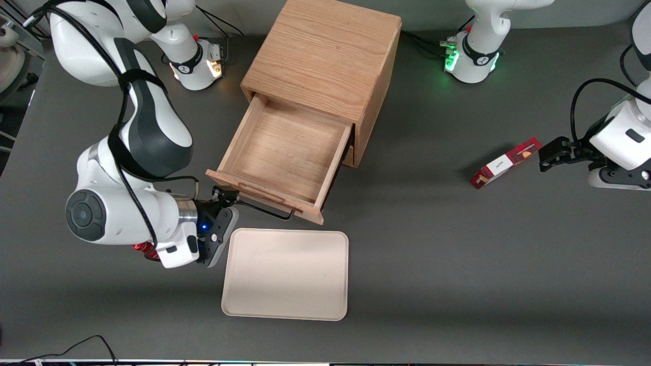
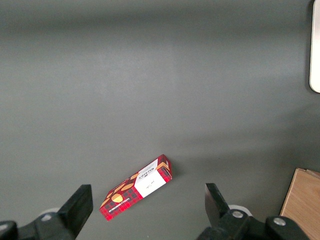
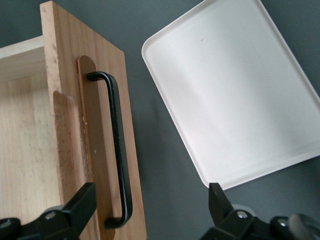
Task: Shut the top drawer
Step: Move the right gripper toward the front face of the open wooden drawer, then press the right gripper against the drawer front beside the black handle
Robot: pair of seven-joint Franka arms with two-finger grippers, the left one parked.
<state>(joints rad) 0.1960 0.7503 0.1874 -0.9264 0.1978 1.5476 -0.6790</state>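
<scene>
Seen from the front, the top drawer (image 1: 285,152) stands pulled out of its wooden cabinet (image 1: 325,56), the gripper (image 1: 227,197) at its handle end; from the right wrist, the fingers (image 3: 80,207) spread wide around the black handle (image 3: 118,155) beside a pale tray (image 3: 235,100).

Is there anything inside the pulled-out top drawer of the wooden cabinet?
The light oak top drawer shows only a bare wooden floor. Its rearmost part sits under the cabinet top, unseen. The gripper has open jaws at the black wire handle.
</scene>
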